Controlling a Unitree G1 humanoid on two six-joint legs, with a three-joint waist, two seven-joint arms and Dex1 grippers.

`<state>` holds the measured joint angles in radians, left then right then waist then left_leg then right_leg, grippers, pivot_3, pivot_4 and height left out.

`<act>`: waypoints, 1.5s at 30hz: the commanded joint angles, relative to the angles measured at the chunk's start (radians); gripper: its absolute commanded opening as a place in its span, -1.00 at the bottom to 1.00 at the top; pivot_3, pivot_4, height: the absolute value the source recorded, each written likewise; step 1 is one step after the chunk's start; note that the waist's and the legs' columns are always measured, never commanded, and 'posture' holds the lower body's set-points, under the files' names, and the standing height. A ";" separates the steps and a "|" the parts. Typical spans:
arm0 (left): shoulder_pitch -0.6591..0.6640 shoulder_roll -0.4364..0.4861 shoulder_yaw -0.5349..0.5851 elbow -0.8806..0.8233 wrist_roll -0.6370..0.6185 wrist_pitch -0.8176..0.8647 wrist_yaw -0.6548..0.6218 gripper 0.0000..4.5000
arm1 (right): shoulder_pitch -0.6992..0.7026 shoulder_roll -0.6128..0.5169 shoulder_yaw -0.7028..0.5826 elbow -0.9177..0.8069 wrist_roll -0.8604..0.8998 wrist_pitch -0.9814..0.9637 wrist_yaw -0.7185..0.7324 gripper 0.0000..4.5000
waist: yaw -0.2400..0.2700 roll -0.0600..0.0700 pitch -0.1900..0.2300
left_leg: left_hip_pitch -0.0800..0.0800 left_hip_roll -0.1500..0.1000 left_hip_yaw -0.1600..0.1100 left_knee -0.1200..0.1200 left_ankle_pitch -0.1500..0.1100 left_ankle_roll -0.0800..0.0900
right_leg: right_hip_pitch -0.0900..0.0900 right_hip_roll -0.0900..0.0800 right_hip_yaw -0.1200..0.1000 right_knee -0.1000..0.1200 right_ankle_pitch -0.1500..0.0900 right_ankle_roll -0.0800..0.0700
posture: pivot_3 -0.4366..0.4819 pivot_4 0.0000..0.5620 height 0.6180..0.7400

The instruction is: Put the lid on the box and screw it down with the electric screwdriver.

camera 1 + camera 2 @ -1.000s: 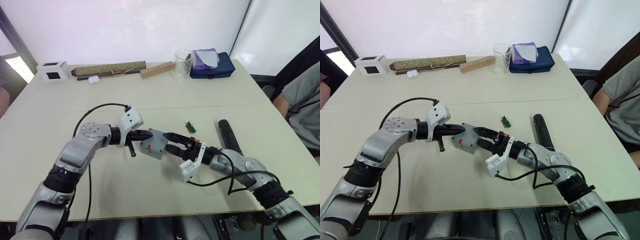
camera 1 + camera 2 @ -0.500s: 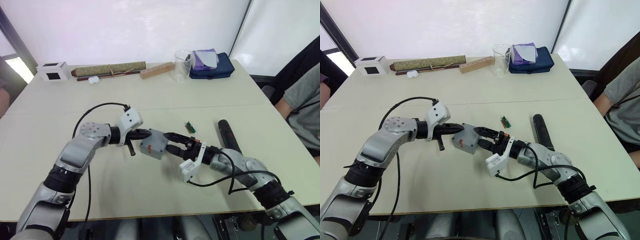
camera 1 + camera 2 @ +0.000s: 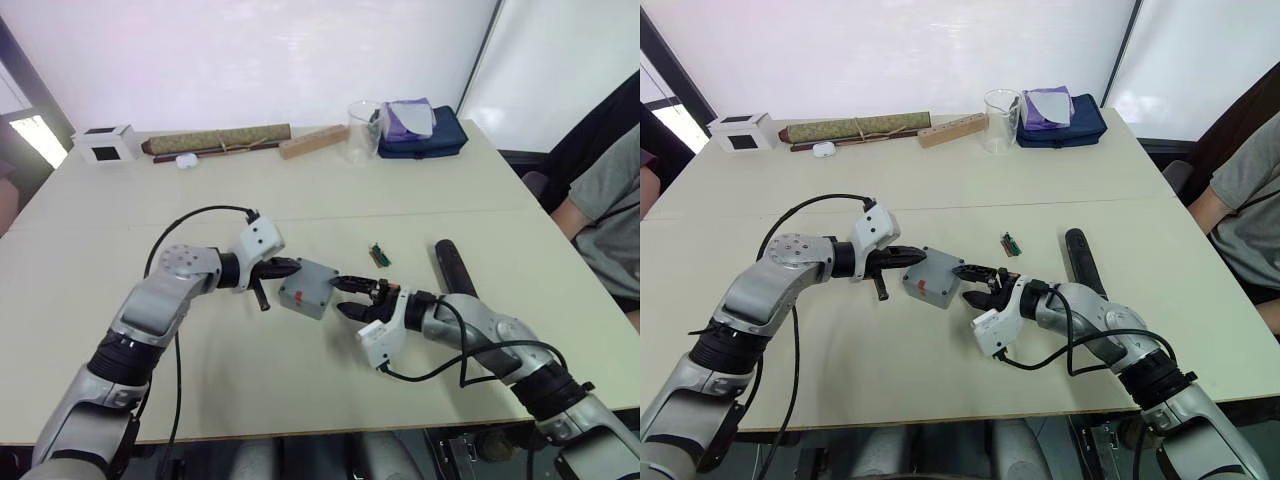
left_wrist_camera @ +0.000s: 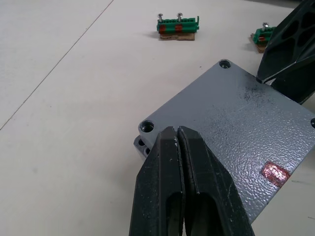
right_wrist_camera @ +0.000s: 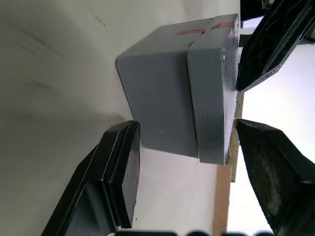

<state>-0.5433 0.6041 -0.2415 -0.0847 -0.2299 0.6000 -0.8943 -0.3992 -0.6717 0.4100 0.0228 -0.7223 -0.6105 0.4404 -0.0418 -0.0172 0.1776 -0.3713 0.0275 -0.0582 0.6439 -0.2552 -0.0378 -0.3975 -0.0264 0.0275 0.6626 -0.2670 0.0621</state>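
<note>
Lid (image 4: 236,123): you have it seated on the box (image 5: 162,113) mid-table, unscrewed; a nudge could shift it.
Left gripper (image 4: 178,140): pressed together, tips resting on the lid.
Right gripper (image 3: 975,285): spread, beside the box; closing skewed could tip it.
Screwdriver (image 3: 455,268): lies untouched to the right.

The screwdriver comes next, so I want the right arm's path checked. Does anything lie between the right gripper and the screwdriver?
Nothing visible does. The right gripper is open at the box, with the lid already on. The screwdriver lies on bare table beside the right forearm. The small green part sits off that path, farther from the robot.
</note>
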 commanded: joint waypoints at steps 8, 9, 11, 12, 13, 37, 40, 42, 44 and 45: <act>0.030 -0.033 0.032 0.044 -0.031 0.038 -0.004 -1.00 | 0.051 0.000 -0.089 -0.107 0.132 0.031 0.001 0.19 | 0.003 0.000 0.000 | -0.001 0.000 0.000 0.000 0.000 0.000 | 0.000 0.000 0.000 0.000 0.000 0.000 | -0.05 -0.47 1.00; 0.025 -0.041 0.052 0.039 -0.051 0.045 -0.005 -1.00 | 0.060 -0.005 -0.095 -0.116 0.140 0.033 0.008 -0.02 | 0.003 0.000 0.000 | -0.001 0.000 0.000 0.000 0.000 0.000 | -0.001 0.000 0.000 -0.001 0.000 0.000 | -0.05 -0.47 1.00; 0.017 -0.048 0.077 0.032 -0.073 0.042 -0.012 -1.00 | 0.076 -0.011 -0.103 -0.123 0.153 0.045 0.023 -0.31 | 0.003 -0.001 0.001 | -0.002 0.000 0.000 0.000 0.000 0.000 | -0.001 0.000 0.000 -0.001 0.000 0.000 | -0.05 -0.47 1.00; 0.011 -0.049 0.092 0.030 -0.086 0.048 -0.014 -1.00 | 0.090 -0.017 -0.107 -0.125 0.157 0.050 0.029 -0.55 | 0.003 -0.001 0.001 | -0.002 0.000 0.000 0.000 0.000 0.000 | -0.001 0.000 0.000 -0.001 0.000 0.000 | -0.05 -0.47 1.00; 0.008 -0.048 0.102 0.027 -0.094 0.048 -0.018 -1.00 | 0.101 -0.018 -0.111 -0.127 0.165 0.056 0.034 -0.72 | 0.003 -0.001 0.002 | -0.002 0.000 0.000 0.000 0.000 0.000 | -0.001 0.000 0.000 -0.001 0.000 0.000 | -0.05 -0.47 1.00; 0.038 0.142 0.211 -0.015 -0.200 0.112 -0.109 -1.00 | 0.226 0.158 -0.139 -0.382 0.642 0.689 0.292 -0.98 | 0.008 -0.002 0.014 | -0.005 0.001 0.000 -0.007 0.000 0.000 | -0.008 0.000 -0.001 -0.002 -0.001 0.000 | -0.05 -0.47 1.00; 0.055 0.135 0.186 -0.040 -0.196 0.109 -0.116 -1.00 | 0.222 0.161 -0.136 -0.373 0.639 0.691 0.291 -0.98 | 0.011 -0.003 0.014 | -0.006 0.001 0.000 -0.008 0.000 0.000 | -0.009 0.000 -0.001 -0.004 -0.001 0.000 | -0.05 -0.47 1.00; 0.059 0.125 0.175 -0.045 -0.192 0.106 -0.113 -1.00 | 0.217 0.163 -0.136 -0.369 0.638 0.691 0.289 -0.98 | 0.012 -0.003 0.014 | -0.006 0.001 0.000 -0.009 0.000 0.000 | -0.009 -0.001 -0.001 -0.005 0.000 0.000 | -0.05 -0.47 1.00; 0.057 0.113 0.166 -0.048 -0.195 0.109 -0.108 -1.00 | 0.211 0.167 -0.133 -0.365 0.635 0.692 0.286 -0.98 | 0.016 -0.003 0.014 | -0.006 0.001 0.000 -0.010 0.000 0.000 | -0.009 0.000 -0.001 -0.006 0.000 0.000 | -0.05 -0.47 1.00; 0.056 0.110 0.165 -0.049 -0.195 0.111 -0.108 -1.00 | 0.210 0.168 -0.133 -0.364 0.634 0.692 0.286 -0.98 | 0.016 -0.003 0.014 | -0.006 0.001 0.000 -0.010 0.000 0.000 | -0.009 0.000 -0.001 -0.006 0.000 0.001 | -0.05 -0.47 1.00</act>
<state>-0.4818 0.7138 -0.0705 -0.0999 -0.4237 0.7270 -1.0005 -0.1726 -0.5144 0.2733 -0.3242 -0.0938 0.0842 0.7325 -0.0256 -0.0198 0.1915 -0.3772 0.0280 -0.0577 0.6330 -0.2552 -0.0382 -0.4067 -0.0267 0.0267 0.6568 -0.2668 0.0633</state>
